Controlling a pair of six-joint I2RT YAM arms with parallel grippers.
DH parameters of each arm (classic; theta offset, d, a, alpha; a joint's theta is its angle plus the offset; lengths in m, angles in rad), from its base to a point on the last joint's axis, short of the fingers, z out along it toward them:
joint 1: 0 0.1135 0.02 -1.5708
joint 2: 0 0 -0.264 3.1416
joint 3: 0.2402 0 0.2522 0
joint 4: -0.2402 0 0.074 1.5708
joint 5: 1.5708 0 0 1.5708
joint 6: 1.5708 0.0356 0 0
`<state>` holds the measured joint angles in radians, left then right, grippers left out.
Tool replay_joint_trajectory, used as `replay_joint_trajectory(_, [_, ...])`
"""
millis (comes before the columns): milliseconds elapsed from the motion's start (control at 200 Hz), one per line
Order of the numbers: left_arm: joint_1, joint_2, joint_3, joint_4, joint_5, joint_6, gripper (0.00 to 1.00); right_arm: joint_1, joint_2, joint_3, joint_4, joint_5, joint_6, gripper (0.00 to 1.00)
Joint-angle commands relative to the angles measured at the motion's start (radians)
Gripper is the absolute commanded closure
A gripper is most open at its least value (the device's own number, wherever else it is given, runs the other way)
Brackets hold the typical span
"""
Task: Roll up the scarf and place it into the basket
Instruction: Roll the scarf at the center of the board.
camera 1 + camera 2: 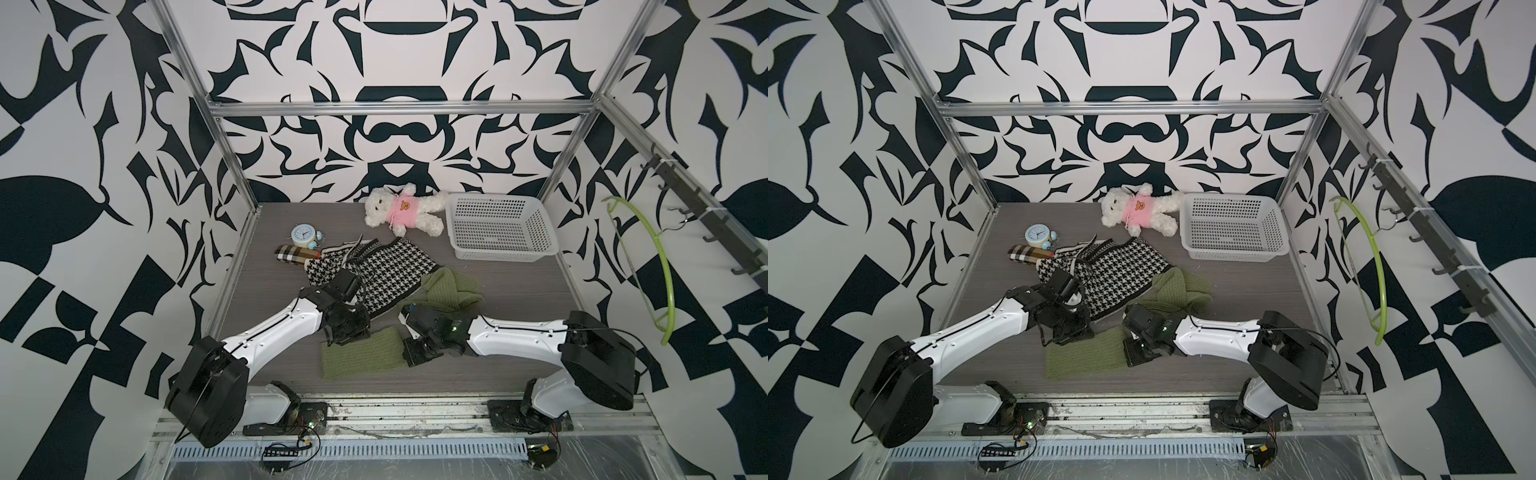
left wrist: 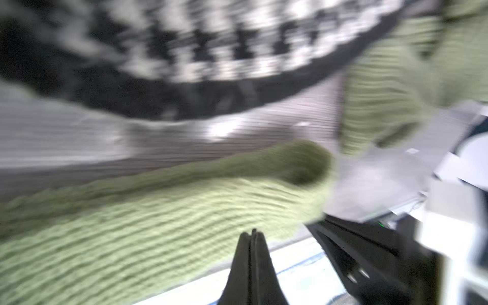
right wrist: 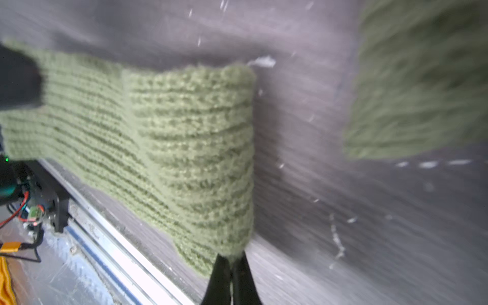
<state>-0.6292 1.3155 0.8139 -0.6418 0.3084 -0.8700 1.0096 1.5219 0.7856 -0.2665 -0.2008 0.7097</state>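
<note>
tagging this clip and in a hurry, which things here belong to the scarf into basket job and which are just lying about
Part of the job: green knitted scarf, pinched in the jaws of the right gripper; white perforated basket.

Just lying about: houndstooth scarf, teddy bear, alarm clock, beige plaid bundle, green hanger.

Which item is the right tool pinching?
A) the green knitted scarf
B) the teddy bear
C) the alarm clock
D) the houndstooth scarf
A: in the right wrist view the right tool is shut on an edge of the green knitted scarf, with green knit showing between its tips.
</note>
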Motion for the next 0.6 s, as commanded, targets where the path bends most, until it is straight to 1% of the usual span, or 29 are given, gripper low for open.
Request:
replay_joint_trajectory(0, [-0.013,-0.015,0.034,-0.005,0.049,0.041,1.00,-0.050,-0.015,0.055,-0.092,0.031,-0.066,1.00])
replay_joint_trajectory(145, [-0.013,0.028,-0.012,0.016,0.044,0.053,1.00,-0.112,-0.036,0.066,-0.162,0.014,-0.120,1.00])
replay_joint_trajectory(275, [-0.014,0.101,-0.065,0.118,0.072,0.037,1.00,-0.115,-0.050,0.113,-0.210,-0.017,-0.151,1.00])
replay_joint_trajectory(380, [-0.023,0.139,-0.068,0.158,0.080,0.025,1.00,-0.092,-0.046,0.135,-0.193,-0.062,-0.139,1.00])
replay_joint_trajectory(595, [-0.026,0.180,-0.085,0.188,0.083,0.018,1.00,-0.019,-0.021,0.179,-0.156,-0.074,-0.110,1.00])
